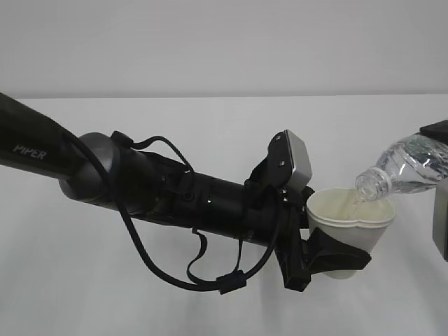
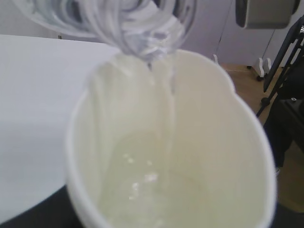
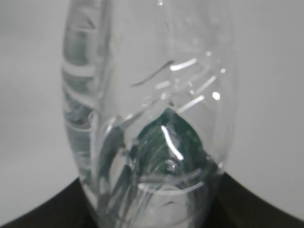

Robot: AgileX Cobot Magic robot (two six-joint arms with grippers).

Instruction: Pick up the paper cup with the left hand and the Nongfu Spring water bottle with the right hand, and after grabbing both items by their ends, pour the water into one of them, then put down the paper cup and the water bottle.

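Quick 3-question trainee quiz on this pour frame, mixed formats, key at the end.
1. True or false: the clear ribbed plastic water bottle is tilted with its open neck over the white paper cup.
2. The cup is held by: A) left black gripper B) right gripper C) nothing
3. What falls into the cup?

Key: 1 true. 2 A. 3 a thin stream of clear water, pooling at the bottom.
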